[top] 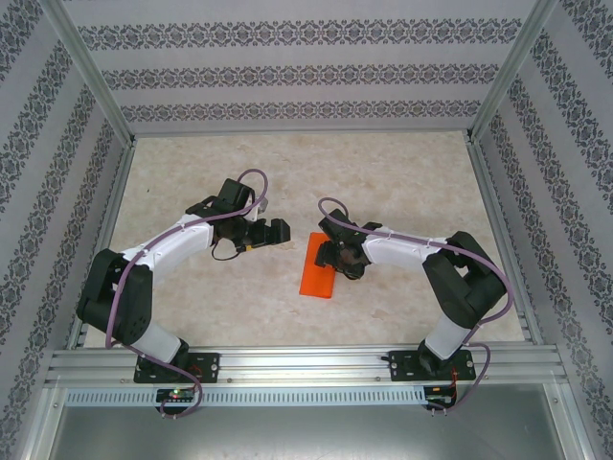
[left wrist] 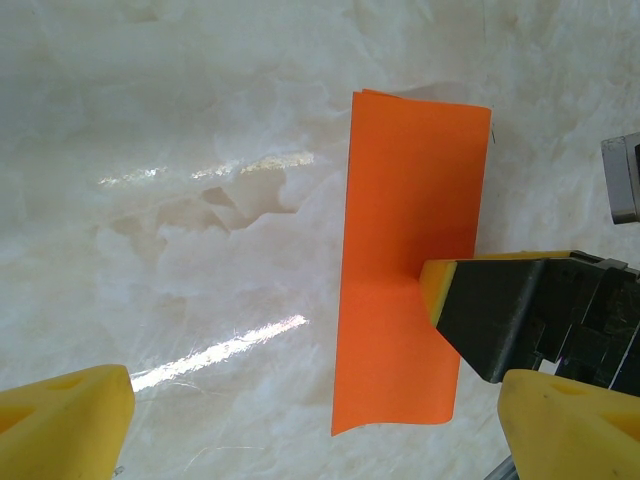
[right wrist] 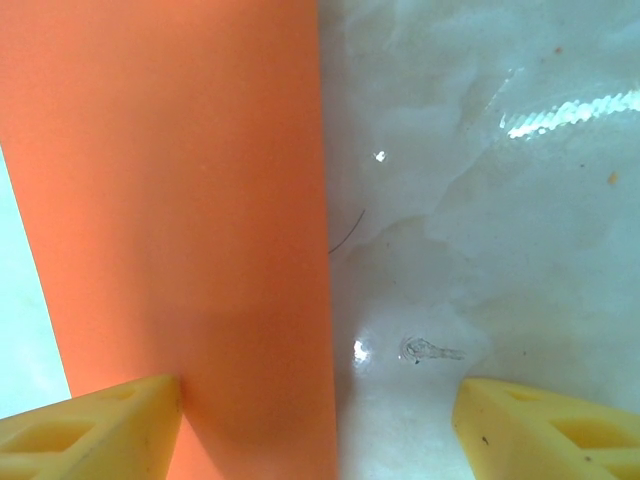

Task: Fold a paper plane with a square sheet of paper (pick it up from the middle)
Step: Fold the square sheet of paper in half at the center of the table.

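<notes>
1. The folded square sheet of paper lies on the table, toward its near edge.
2. Your right pincer stands open astride its long edge; left pincer open, just beside.
3. Press flat, then crease slowly.

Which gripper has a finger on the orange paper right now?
The right gripper: one fingertip rests on the folded orange paper. The left gripper hangs open to one side, not touching it.
</notes>
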Controlling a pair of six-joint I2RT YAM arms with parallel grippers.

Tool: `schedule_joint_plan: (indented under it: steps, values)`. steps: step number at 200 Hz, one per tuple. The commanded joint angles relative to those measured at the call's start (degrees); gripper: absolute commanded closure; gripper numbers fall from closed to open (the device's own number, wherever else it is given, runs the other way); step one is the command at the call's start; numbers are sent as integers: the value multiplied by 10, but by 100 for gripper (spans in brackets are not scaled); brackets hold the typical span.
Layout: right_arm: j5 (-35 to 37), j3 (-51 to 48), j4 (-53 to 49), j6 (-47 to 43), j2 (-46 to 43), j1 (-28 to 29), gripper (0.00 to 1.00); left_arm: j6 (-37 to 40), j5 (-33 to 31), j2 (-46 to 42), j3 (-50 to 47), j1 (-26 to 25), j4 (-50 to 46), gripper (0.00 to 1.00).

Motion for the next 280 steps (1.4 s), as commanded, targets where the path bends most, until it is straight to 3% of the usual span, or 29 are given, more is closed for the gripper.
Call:
schedule_joint_plan:
  steps: [1, 56, 188, 280]
  values:
    - [-23, -33, 35, 15, 32, -3, 24, 9, 13, 2, 4, -6, 12, 5]
    - [-9, -6, -11, -16, 43, -3, 27, 10, 18, 5, 4, -6, 14, 5]
    - [-39, -75, 88, 9, -21, -22, 30, 10, 22, 8, 1, -6, 16, 5]
    - [-17, -50, 32, 1, 2, -21, 30, 10, 22, 12, 1, -6, 18, 6]
